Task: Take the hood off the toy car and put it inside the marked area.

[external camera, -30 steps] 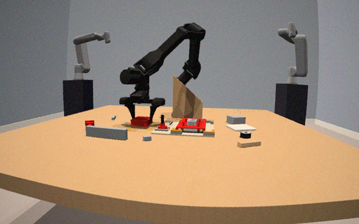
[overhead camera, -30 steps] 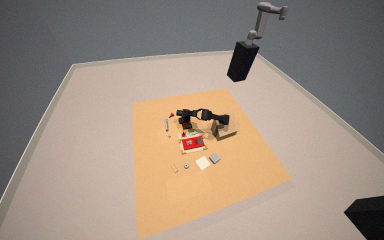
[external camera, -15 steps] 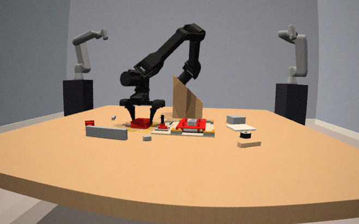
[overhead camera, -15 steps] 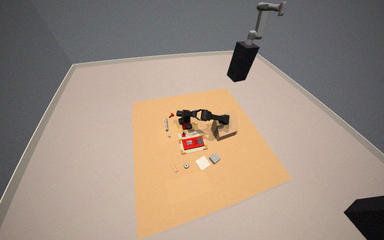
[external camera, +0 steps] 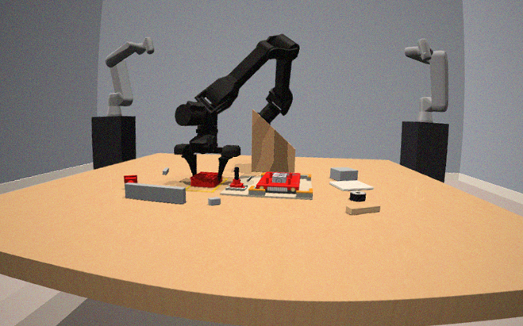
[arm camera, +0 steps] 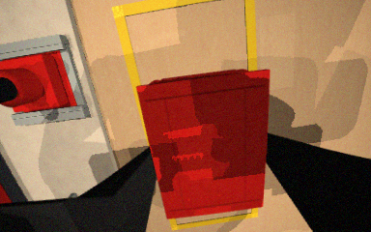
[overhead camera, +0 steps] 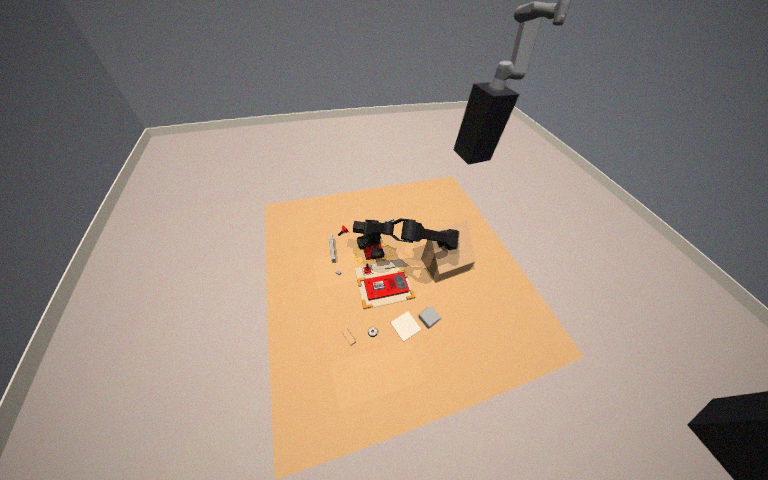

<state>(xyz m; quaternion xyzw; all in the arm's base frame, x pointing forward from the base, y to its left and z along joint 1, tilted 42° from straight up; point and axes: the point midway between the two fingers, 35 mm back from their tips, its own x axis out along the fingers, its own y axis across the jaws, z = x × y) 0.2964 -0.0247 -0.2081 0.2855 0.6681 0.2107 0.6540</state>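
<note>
A: How many arms?
B: 1 black arm (external camera: 235, 80) and 2 grey arms (external camera: 120, 74) (external camera: 434, 77), each grey one on 1 of 2 black stands (external camera: 113, 140).
A: And on the bench (external camera: 236, 263)?
B: 1 red hood (external camera: 204, 179), 1 yellow frame (arm camera: 127, 58), 1 long grey bar (external camera: 154, 192), 2 small grey cubes (external camera: 214, 201), 1 grey block (external camera: 343, 173), 1 white tile (external camera: 350, 185), 1 black ring (external camera: 357, 195), 1 tan slab (external camera: 362, 209).

Arm (external camera: 235, 80): matte black throughout, built of blocky angular links with rounded joint housings. Gripper (external camera: 208, 160): black, two tapering pointed fingers under a wide crossbar. No markings discernible.
</note>
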